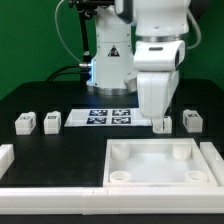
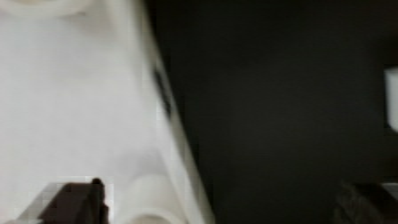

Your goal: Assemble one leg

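Observation:
The square white tabletop (image 1: 160,163) lies at the front, on the exterior view's right, with round sockets in its corners. Several short white legs stand on the black table: two on the exterior view's left (image 1: 24,123) (image 1: 51,122), one at the far right (image 1: 190,120) and one (image 1: 160,125) just below my gripper (image 1: 158,114). The gripper hangs low over the tabletop's far edge. In the blurred wrist view the gripper (image 2: 222,205) is open, its dark fingertips (image 2: 75,200) wide apart. Between them show only the tabletop's rim (image 2: 107,110) and bare table.
The marker board (image 1: 108,117) lies flat behind the legs, in front of the arm's base. White frame rails run along the front edge (image 1: 50,200), at the left (image 1: 5,155) and at the right (image 1: 212,160). A white shape (image 2: 391,97) shows at the wrist view's edge.

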You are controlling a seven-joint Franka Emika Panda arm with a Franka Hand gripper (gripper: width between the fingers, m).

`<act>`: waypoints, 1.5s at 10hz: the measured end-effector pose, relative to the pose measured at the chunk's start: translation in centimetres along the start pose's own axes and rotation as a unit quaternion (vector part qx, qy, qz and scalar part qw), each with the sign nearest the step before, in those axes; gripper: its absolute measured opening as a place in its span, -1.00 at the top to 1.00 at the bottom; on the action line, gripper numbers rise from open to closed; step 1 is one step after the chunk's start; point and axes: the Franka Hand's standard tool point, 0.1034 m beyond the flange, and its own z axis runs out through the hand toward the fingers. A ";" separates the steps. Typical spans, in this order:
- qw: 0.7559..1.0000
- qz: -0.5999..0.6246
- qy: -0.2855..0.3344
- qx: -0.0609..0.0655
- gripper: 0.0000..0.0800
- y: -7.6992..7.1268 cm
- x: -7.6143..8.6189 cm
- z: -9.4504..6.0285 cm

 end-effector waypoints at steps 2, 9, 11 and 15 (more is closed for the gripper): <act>0.992 0.126 0.002 -0.002 -0.62 -2.0 1.9 -0.1; 0.882 0.470 0.013 0.013 -0.62 -6.1 4.3 0.5; 0.850 0.526 0.014 0.018 -0.62 -7.0 4.8 0.7; 0.861 0.506 -0.043 0.036 -0.62 -7.4 3.9 0.9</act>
